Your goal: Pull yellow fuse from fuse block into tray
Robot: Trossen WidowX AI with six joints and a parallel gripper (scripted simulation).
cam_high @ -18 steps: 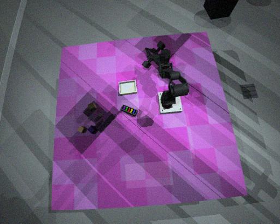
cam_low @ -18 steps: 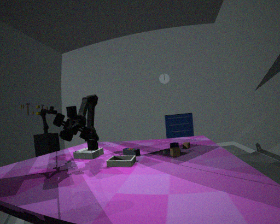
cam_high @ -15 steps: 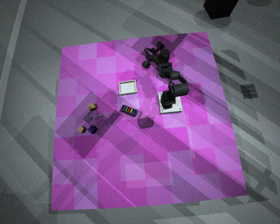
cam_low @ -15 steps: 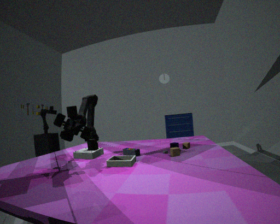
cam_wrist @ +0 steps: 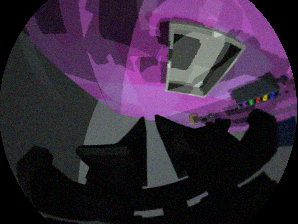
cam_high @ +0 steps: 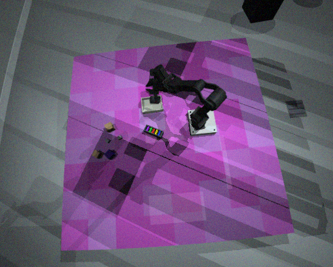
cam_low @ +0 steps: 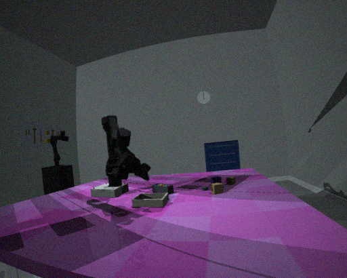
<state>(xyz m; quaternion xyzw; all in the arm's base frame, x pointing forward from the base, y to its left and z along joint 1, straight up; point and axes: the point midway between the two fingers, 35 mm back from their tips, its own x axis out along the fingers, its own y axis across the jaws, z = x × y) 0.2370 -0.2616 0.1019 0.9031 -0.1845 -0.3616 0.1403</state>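
Note:
The yellow fuse (cam_high: 156,131) (cam_wrist: 265,98) sits in the row of coloured fuses in the dark fuse block (cam_low: 162,190) (cam_wrist: 248,94), with a blue fuse at one side of it and a red one at the other. The pale, shallow tray (cam_high: 142,106) (cam_low: 151,204) (cam_wrist: 186,93) shows no fuse inside. My gripper (cam_high: 147,85) (cam_wrist: 149,118) is slightly open, with a narrow empty gap between its fingertips. It is above the table on the far side of the tray from the block, and one side part of it overlaps the tray in the top view.
The arm's white base plate (cam_high: 211,129) (cam_low: 101,192) stands to the right of the block in the top view. Left of the block are tan blocks (cam_high: 109,126) (cam_low: 217,188), a dark blue block (cam_high: 110,154) and small grey pieces (cam_high: 119,137).

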